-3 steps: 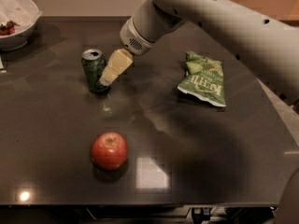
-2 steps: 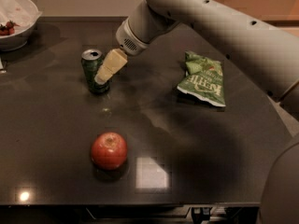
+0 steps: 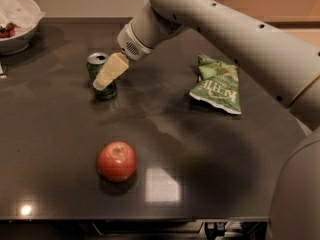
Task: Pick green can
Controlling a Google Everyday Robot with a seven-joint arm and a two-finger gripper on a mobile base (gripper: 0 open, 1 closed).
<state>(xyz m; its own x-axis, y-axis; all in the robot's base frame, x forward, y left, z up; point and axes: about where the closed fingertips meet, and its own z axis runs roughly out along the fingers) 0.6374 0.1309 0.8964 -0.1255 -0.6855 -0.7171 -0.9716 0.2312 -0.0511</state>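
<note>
The green can [image 3: 95, 65] stands upright on the dark table [image 3: 60, 134], at the back left. It is dark green with a silver top. My gripper [image 3: 105, 79] reaches down from the upper right and sits right at the can. Its pale yellow tip overlaps the can's right side and front. The can's middle right part is hidden behind the gripper. The can rests on the table.
A red apple [image 3: 116, 161] lies at the front middle. A crinkled green chip bag [image 3: 218, 86] lies at the right. A white bowl [image 3: 17, 26] with food stands at the back left corner. My arm [image 3: 240, 39] spans the upper right.
The gripper has moved a little to the left and now overlaps the can more. The can, apple and bag have not moved.
</note>
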